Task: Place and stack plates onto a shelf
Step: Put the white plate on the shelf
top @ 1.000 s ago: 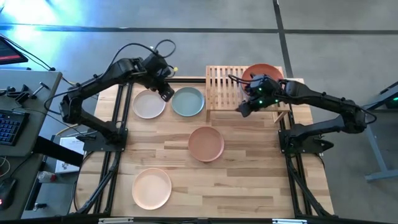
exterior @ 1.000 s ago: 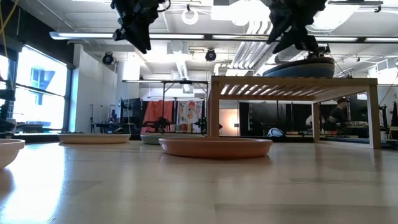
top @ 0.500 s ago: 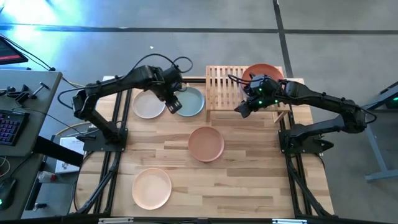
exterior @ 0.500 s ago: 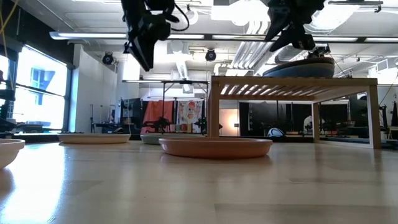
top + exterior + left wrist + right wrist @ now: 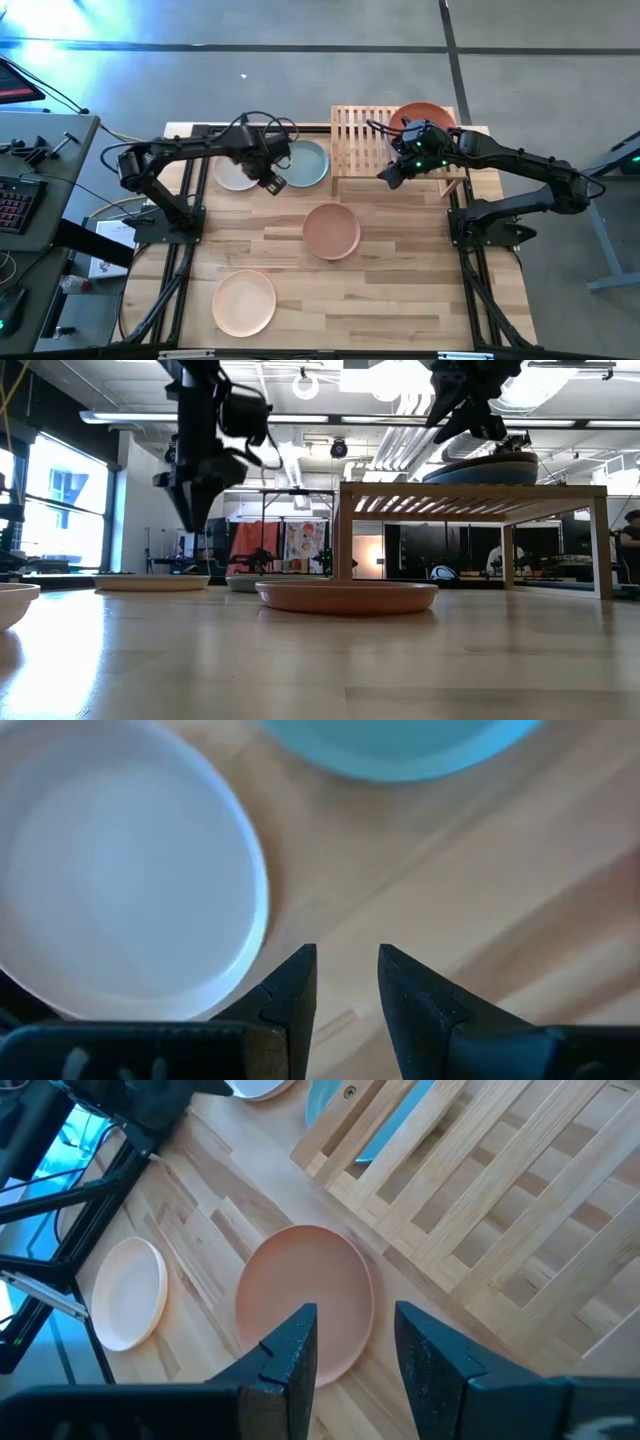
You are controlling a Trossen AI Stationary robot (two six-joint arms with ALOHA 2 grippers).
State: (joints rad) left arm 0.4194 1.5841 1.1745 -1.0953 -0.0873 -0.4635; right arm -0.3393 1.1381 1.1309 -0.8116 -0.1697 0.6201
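Note:
Four plates lie flat on the table: off-white (image 5: 234,168), blue (image 5: 305,163), tan-pink (image 5: 331,230) and peach (image 5: 244,302). An orange-red plate (image 5: 420,115) lies on the right half of the shelf (image 5: 360,140). My left gripper (image 5: 272,182) points straight down, open, above bare wood between the off-white plate (image 5: 120,890) and the blue plate (image 5: 400,740). In the low view it (image 5: 190,515) hangs clear of the table. My right gripper (image 5: 388,175) is open and hangs in the air at the shelf's near edge, slanting down toward the tan-pink plate (image 5: 305,1295).
The shelf (image 5: 470,495) stands on legs at the far right, with open room under its slats. Black arm frames run along the table's left and right edges (image 5: 185,215). A desk with a keyboard (image 5: 15,205) stands left of the table.
My left gripper has come down and toward the table's near edge, from above the off-white plate's far rim to the gap between the off-white and blue plates. It has tipped until it points straight down, and has stayed open. The plates have not moved.

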